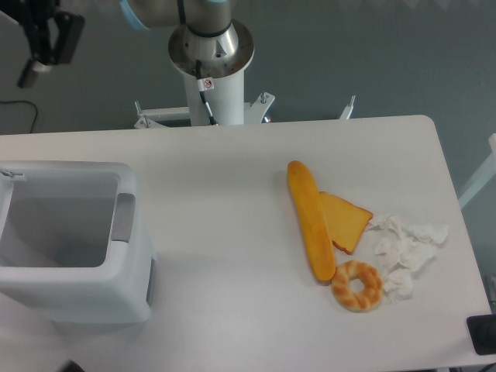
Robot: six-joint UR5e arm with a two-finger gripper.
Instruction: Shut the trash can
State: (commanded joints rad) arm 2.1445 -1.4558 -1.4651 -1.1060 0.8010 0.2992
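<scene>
One big white desk (232, 232) carried everything, and the largest thing on it was the trash can (74, 240), which sat at the left edge toward the front corner, its mouth open and its inside bare. A grey tab (124, 217) lay on its right rim. What may have been the lid showed only as a thin sliver at the far left of the picture, so I could not tell how it stood.

The arm's white base (211, 66) rose just behind the desk's back edge. The gripper (46, 39) hung high in the top left corner, beyond the back edge and well apart from the can; it was partly cut off and dark, and I could not tell whether its fingers were spread or closed. It carried nothing that could be seen.

By my reading, the closing had not begun: this was the approach. The next move would call for bringing the gripper down behind or beside the can's left side to reach the lid and swing it over the mouth.

Near the right edge lay a long loaf (311, 221), a slice of toast (349, 221) touching it, a ring-shaped bun (357, 285) and crumpled tissues (407, 248). The middle of the desk between can and food was open.
</scene>
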